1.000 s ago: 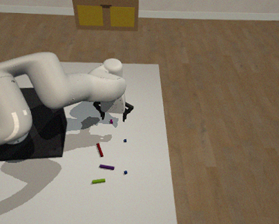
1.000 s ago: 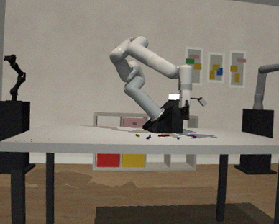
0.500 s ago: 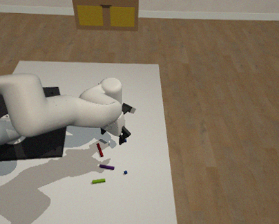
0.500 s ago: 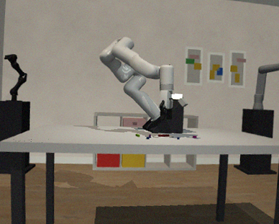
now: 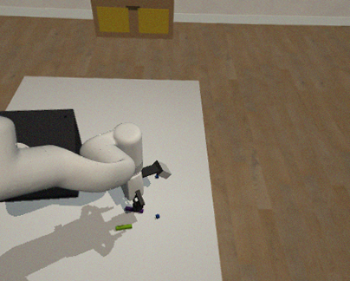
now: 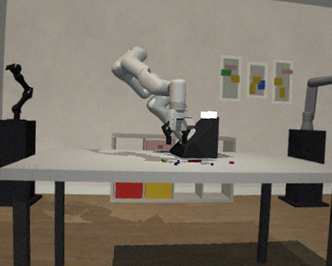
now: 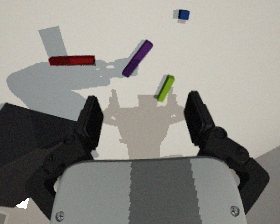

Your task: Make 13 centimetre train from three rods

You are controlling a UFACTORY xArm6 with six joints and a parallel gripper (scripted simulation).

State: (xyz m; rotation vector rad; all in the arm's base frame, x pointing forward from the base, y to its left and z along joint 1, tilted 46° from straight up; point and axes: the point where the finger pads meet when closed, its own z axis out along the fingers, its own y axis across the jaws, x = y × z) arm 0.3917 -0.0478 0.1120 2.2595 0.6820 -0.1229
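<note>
- The white table [image 5: 175, 101] stood on a brown wooden floor [image 5: 286, 127], and a dark shadow [image 6: 215, 261] lay under it in the exterior view.
- Against the far wall there was a wooden cabinet [image 5: 131, 13] with two yellow doors. I could not tell what was inside it.
- In the exterior view a low white shelf unit [image 6: 228, 193] stood behind the table. One compartment showed a red panel [image 6: 128, 190] and the one beside it a yellow panel [image 6: 158, 191].
- Three posters [image 6: 256, 80] with coloured blocks hung on the wall, and two other arms stood on dark pedestals [image 6: 13, 157] at the sides.
- The arm rose from a black base plate [image 5: 57, 119] on the table.
- The gripper [image 7: 145, 115] hung above the table with its fingers spread fully apart, and nothing was between them.
- In the wrist view the purple rod [image 7: 138, 58] lay flat and slanted ahead of the gripper, with the lime rod [image 7: 165, 88] near it and the red rod [image 7: 73, 61] further to the side, all apart from each other.
- A blue rod [image 7: 183, 15] lay well apart from them, further away.
- In the exterior view a magenta rod [image 6: 231, 162] lay alone, well apart from the others.
</note>
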